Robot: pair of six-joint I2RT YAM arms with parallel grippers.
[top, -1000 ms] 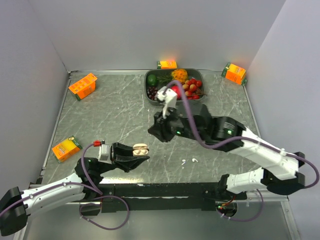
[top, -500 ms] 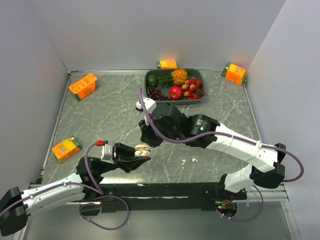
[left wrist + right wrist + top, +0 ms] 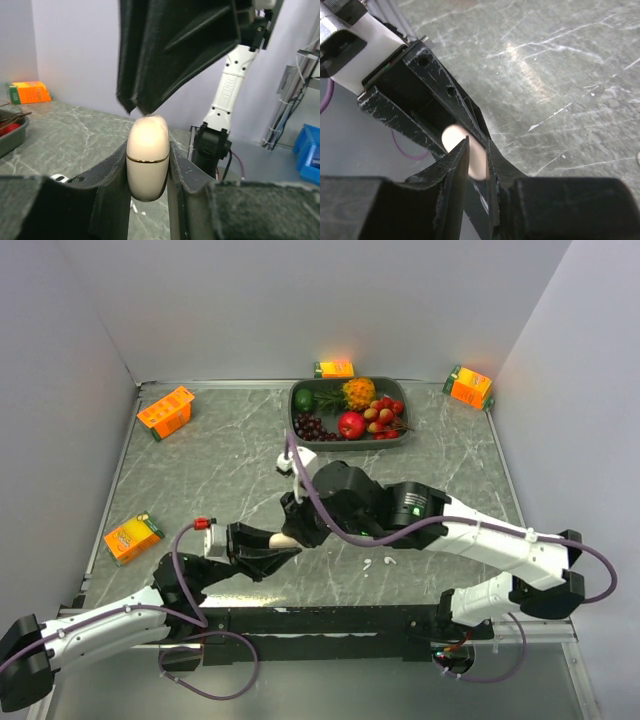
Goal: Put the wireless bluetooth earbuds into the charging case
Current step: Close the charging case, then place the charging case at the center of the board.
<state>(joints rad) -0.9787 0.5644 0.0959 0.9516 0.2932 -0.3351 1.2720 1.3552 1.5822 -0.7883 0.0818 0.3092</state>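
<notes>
The cream-beige charging case stands upright between my left gripper's black fingers, which are shut on its sides. Its lid is down, with only a thin gold seam showing. From above, the case is a pale patch between the two arms. My right gripper comes down from above, its tips touching the top of the case. In the right wrist view those jaws stand narrowly parted with nothing between them, and the case shows behind. Two tiny white earbuds lie on the table to the right.
A grey tray of fruit sits at the back centre. Orange juice cartons stand at the back, back right, back left and left. Walls close the table on the left, back and right.
My right arm swung from the fruit tray down and left onto the case. The case's lid stood open before and is down now. The left gripper kept its hold.
</notes>
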